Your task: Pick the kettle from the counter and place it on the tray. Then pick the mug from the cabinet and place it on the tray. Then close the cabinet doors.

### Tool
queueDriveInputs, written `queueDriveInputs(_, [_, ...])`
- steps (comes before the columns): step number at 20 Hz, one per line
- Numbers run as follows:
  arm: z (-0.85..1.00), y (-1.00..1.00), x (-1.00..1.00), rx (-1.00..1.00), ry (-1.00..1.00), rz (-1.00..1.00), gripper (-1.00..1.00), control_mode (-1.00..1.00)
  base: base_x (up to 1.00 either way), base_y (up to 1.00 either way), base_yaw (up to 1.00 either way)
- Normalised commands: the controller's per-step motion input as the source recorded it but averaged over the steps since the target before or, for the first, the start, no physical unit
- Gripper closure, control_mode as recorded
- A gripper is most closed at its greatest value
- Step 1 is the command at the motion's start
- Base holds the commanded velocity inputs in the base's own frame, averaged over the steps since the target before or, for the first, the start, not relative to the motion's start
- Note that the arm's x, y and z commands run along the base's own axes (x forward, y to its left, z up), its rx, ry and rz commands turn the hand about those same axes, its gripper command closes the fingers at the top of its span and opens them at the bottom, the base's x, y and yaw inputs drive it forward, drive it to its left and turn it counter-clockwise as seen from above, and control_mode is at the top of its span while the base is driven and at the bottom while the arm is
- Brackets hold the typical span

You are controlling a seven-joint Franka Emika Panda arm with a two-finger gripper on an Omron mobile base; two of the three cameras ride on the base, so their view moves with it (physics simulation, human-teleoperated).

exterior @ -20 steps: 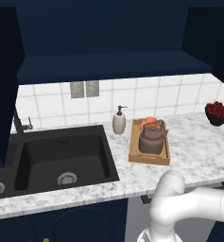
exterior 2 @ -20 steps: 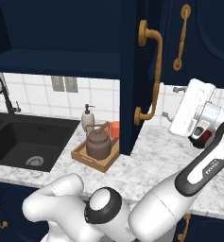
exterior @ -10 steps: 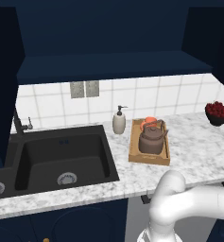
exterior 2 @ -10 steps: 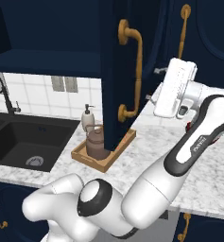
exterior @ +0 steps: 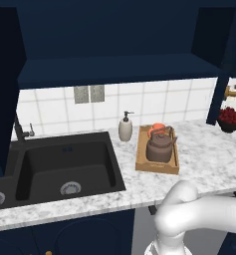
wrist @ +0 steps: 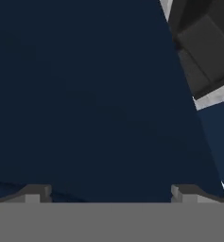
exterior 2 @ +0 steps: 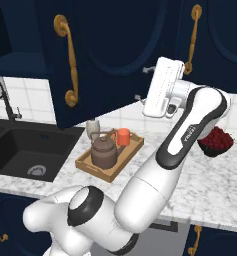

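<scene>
The dark bronze kettle (exterior: 159, 147) (exterior 2: 104, 153) stands on the wooden tray (exterior: 141, 160) (exterior 2: 88, 164), and the orange-red mug (exterior: 157, 127) (exterior 2: 123, 136) sits on the tray just behind it. My gripper (exterior 2: 144, 83) (wrist: 108, 196) is open and empty, its fingertips (wrist: 35, 193) against the navy face of the right cabinet door (exterior 2: 115, 55) (wrist: 85, 94). That door, with its brass handle (exterior 2: 70, 60), stands partly swung across the cabinet (exterior: 114, 45), whose dark shelf (exterior: 114, 69) is open to view.
On the marble counter (exterior: 204, 164) a cream soap dispenser (exterior: 125, 128) stands beside the black sink (exterior: 64, 167) with its faucet (exterior: 19, 130). A dark bowl of red fruit (exterior: 232, 118) (exterior 2: 216, 141) sits at the right. Another navy door with a brass handle (exterior 2: 192, 40) is shut further right.
My hand has moved left and up, pushing the right cabinet door; the door and its brass handle have swung leftward across the right base view. The kettle, mug and tray have not moved.
</scene>
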Motion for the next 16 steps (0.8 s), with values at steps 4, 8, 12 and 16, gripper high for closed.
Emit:
queueDriveInputs(4, [0.06, 0.7, 0.38, 0.0, 0.0, -0.01, -1.0, -1.0, 0.0, 0.0, 0.0])
queueDriveInputs(8, [0.23, 0.61, 0.48, 0.0, 0.0, -0.08, -1.0, -1.0, 0.0, 0.0, 0.0])
queueDriveInputs(12, [0.12, 0.6, 0.54, 0.0, 0.0, -0.19, -1.0, -1.0, 0.0, 0.0, 0.0])
queueDriveInputs(16, [0.0, 0.68, 0.58, -0.03, 0.0, -0.23, -1.0, -1.0, 0.0, 0.0, 0.0])
